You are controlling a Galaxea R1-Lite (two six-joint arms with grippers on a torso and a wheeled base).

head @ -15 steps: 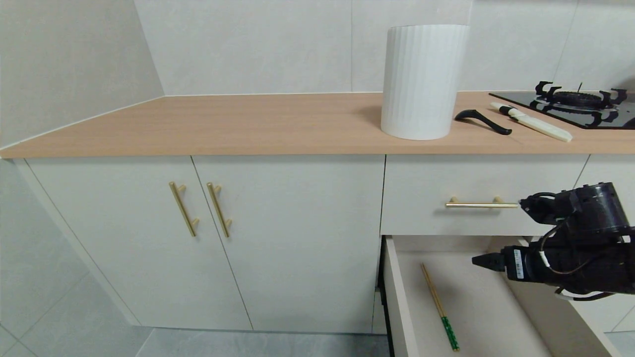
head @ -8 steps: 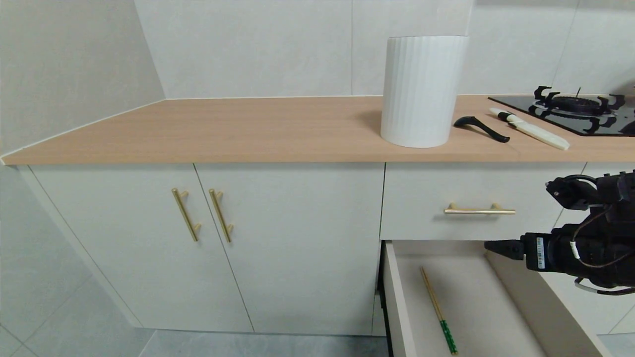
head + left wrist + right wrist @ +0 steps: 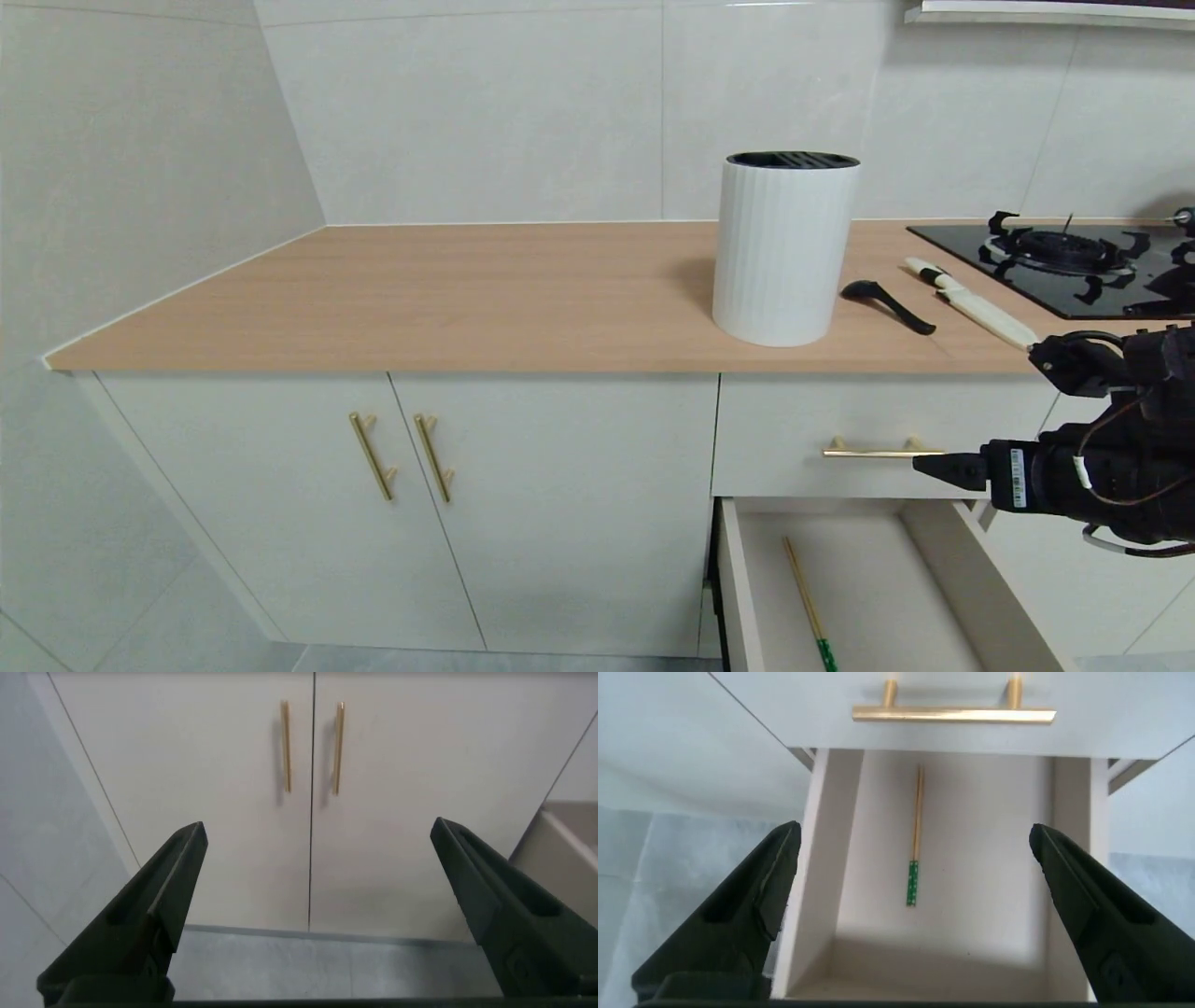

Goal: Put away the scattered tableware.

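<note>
pale wood table (image 3: 467, 299) carries a white ribbed cylindrical holder (image 3: 784, 261), a black curved utensil (image 3: 885, 301) and a white knife (image 3: 973, 308). green-tipped wooden chopsticks (image 3: 805, 602) lie in the open white drawer (image 3: 735, 579). right fingers (image 3: 757, 896) spread wide above it; left fingers (image 3: 159, 896) spread wide, facing white cabinet doors (image 3: 392, 812).

You had a light wooden countertop (image 3: 467, 289) under a pale tiled wall (image 3: 485, 112), a black glass gas hob (image 3: 1064, 257) at its right end, and two white cabinet doors (image 3: 560, 504) with brass bar handles (image 3: 373, 455) below.
</note>
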